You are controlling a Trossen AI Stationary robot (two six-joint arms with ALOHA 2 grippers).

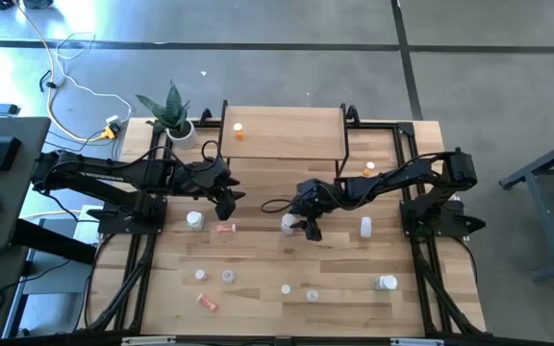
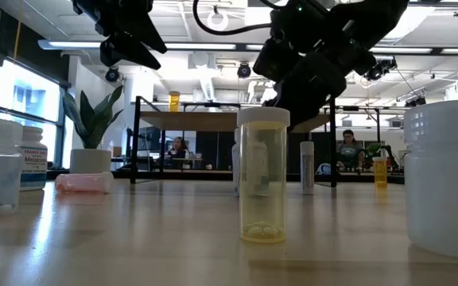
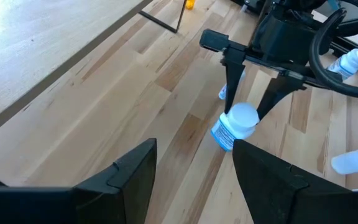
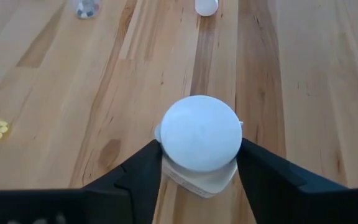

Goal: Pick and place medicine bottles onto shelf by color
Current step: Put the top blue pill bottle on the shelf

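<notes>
At the left of the overhead picture the left arm reaches in from the table's left side, and its left gripper [image 1: 227,195] hangs over bare planks just left of centre, fingers spread apart with nothing between them. Just below it a white bottle [image 1: 194,220] stands on the table [image 1: 258,308], with a pink bottle [image 1: 225,229] lying on its side to its right. Behind them, at the upper middle, the shelf [image 1: 287,135] carries 1 orange bottle [image 1: 239,129] near its left end, and a potted plant [image 1: 173,113] sits off its left corner. At centre the right gripper [image 1: 298,226] is down over a white-capped bottle [image 1: 289,224]; the right wrist view shows that round white cap [image 4: 201,132] sitting between the 2 dark fingers [image 4: 143,173], both touching its sides, though I cannot tell whether the grip is firm. Right of that stands a tall white bottle [image 1: 365,228], and another orange bottle [image 1: 370,170] stands near the shelf's right leg. Along the lower part of the picture are several more small bottles, among them a pink one [image 1: 207,303] at lower left and a white one standing upright at lower right.
</notes>
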